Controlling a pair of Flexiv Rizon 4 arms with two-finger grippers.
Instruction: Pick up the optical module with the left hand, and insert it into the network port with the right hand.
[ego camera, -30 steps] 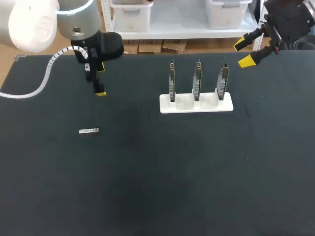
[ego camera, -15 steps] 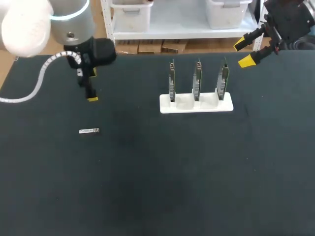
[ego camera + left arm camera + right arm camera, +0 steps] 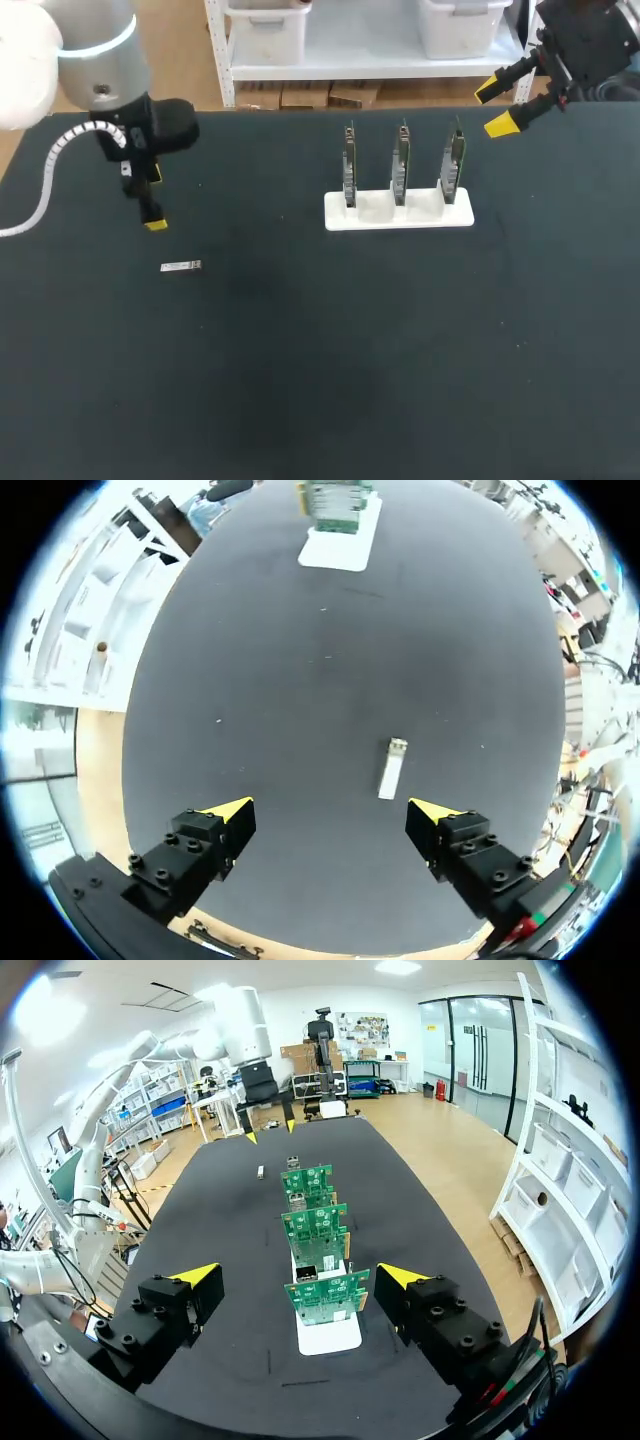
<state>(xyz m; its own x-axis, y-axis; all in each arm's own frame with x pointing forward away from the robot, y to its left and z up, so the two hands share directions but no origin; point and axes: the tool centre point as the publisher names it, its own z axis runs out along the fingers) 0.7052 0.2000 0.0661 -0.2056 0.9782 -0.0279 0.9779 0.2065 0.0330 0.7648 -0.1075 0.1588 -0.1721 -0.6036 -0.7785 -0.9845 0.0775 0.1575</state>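
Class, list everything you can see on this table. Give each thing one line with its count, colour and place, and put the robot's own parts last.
optical module: one, silver, lying flat on the table's left part.
circuit boards: three, green, upright in a row in the stand.
stand: one, white, right of the middle, toward the far edge.
table: one, black.
left hand: one, black with yellow tips, open, over the table near the optical module.
right hand: one, same colours, open, at the far right corner.
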